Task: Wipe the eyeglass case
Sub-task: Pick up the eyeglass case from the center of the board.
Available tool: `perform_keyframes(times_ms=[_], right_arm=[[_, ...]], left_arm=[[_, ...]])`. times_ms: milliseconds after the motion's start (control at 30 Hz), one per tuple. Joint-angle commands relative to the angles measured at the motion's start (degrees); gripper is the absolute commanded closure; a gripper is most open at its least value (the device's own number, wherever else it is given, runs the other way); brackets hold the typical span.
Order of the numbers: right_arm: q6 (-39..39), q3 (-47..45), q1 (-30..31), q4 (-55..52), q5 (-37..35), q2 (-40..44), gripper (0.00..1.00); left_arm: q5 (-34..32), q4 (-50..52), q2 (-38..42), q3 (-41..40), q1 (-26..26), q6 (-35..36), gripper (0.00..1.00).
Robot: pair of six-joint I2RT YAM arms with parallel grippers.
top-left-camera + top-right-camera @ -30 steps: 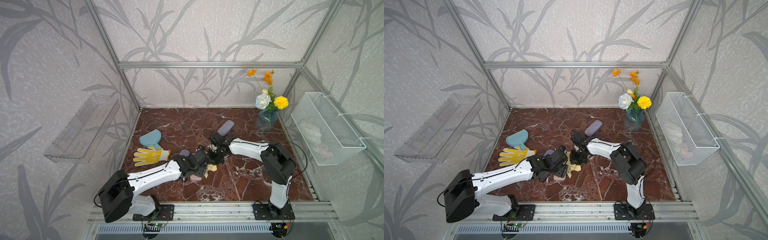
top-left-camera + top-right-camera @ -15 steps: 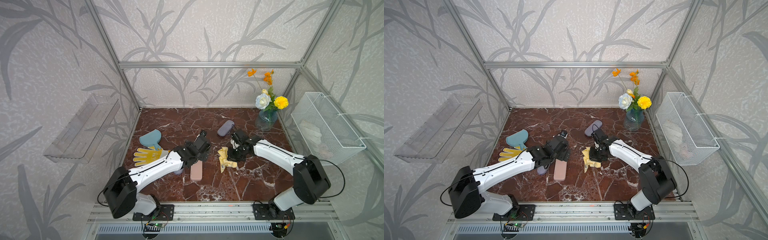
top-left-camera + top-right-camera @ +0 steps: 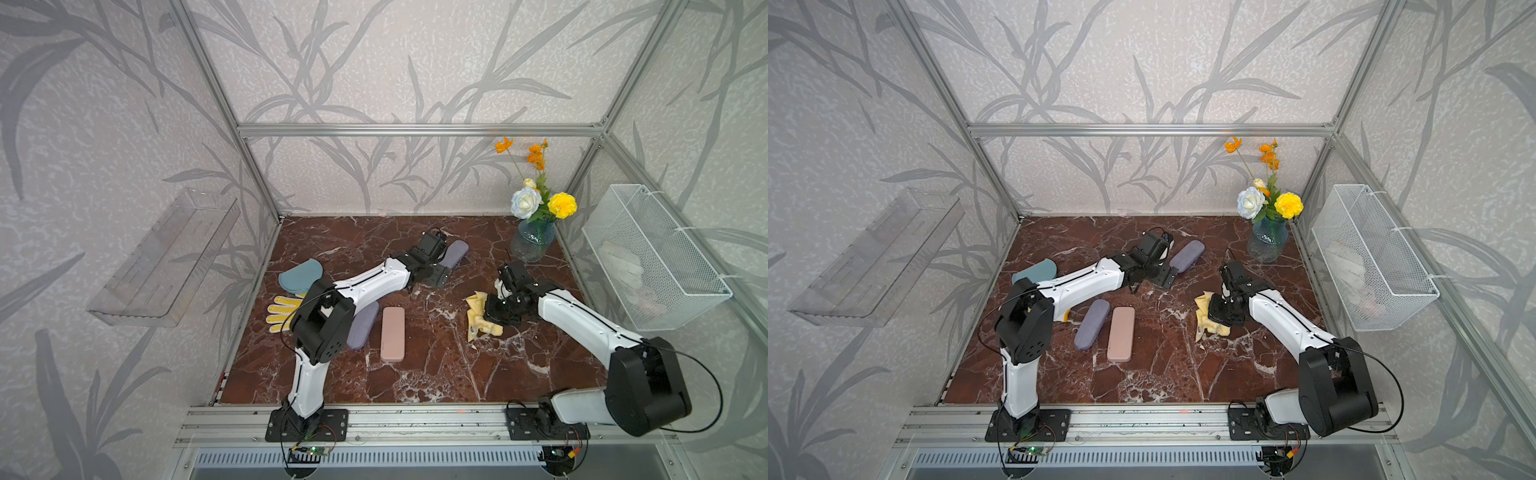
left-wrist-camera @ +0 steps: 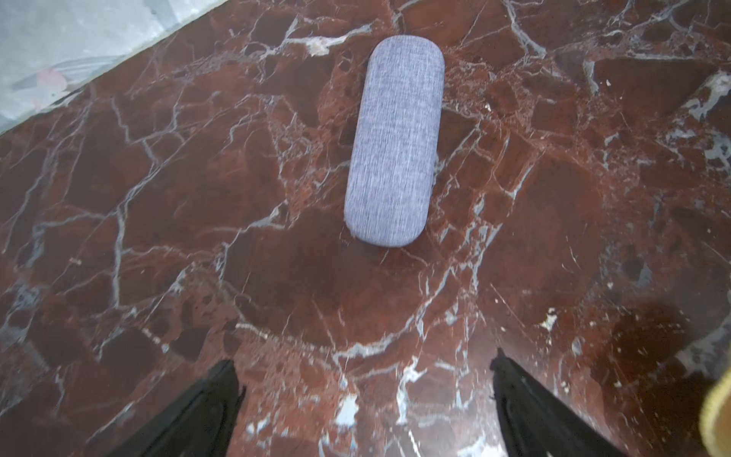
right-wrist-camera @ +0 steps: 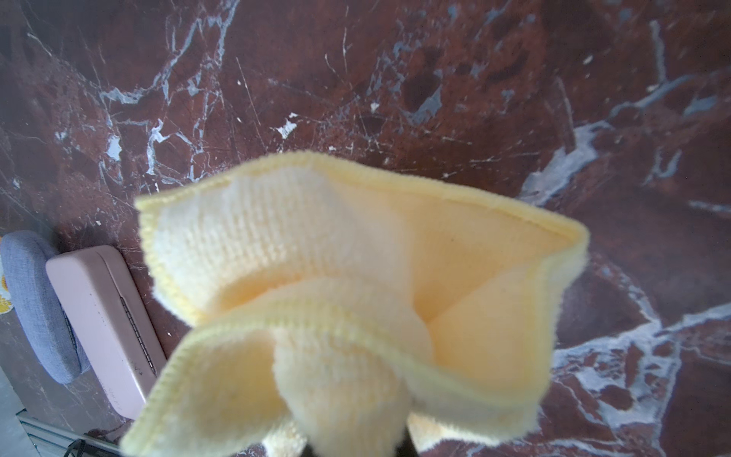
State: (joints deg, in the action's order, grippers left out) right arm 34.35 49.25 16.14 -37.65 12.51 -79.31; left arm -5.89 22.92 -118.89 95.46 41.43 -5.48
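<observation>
Both arms have drawn apart: left tool (image 4: 364, 368), spread wide, faces the far grey case (image 4: 395, 142); right tool (image 3: 492, 309) pinches the yellow cloth (image 3: 478, 322) at right. Near-left, the pink eyeglass case (image 3: 392, 334) lies unheld, so wiping could skid it.

Tabletop (image 4: 158, 198): polished stone look, red-brown marble with white veining, glossy, soft reflections. Grey eyeglass case (image 4: 393, 142): woven cloth cover, heathered, matt, fine rough grain. Pink eyeglass case (image 5: 91, 316): smooth shell, matt to satin, no weave visible, with a ribbed strip along one long side. Yellow cloth (image 5: 356, 277): soft knit pile, fuzzy, matt, stitched hem at the edges. Wire basket (image 3: 673, 286): white-coated metal mesh. Wall shelf (image 3: 166, 257): clear glossy plastic. Vase (image 3: 532, 245): blue-tinted textured glass. Frame rails (image 3: 415, 129): bare brushed metal.
</observation>
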Motion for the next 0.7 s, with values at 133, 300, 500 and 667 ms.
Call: perform_keyframes(times_ms=[133, 300, 500, 667], right_arm=[[-1.2, -0.4, -0.8, 0.2, 0.4, -0.6, 1.0], [-1.0, -0.3, -0.9, 1.0, 1.4, -1.8, 1.0], [-0.1, -0.7, -0.9, 2.1, 2.7, -2.3, 1.0], [0.2, -1.2, -0.9, 2.9, 3.4, -3.0, 1.0]], left_arm=[[1.6, 6.4, -12.3, 16.6, -1.1, 1.1, 0.0], [3.1, 10.5, -19.4, 25.4, -1.2, 1.2, 0.0], [3.8, 13.6, -25.0, 31.6, -1.6, 1.2, 0.03], [4.0, 13.9, -27.7, 34.8, -2.0, 2.4, 0.08]])
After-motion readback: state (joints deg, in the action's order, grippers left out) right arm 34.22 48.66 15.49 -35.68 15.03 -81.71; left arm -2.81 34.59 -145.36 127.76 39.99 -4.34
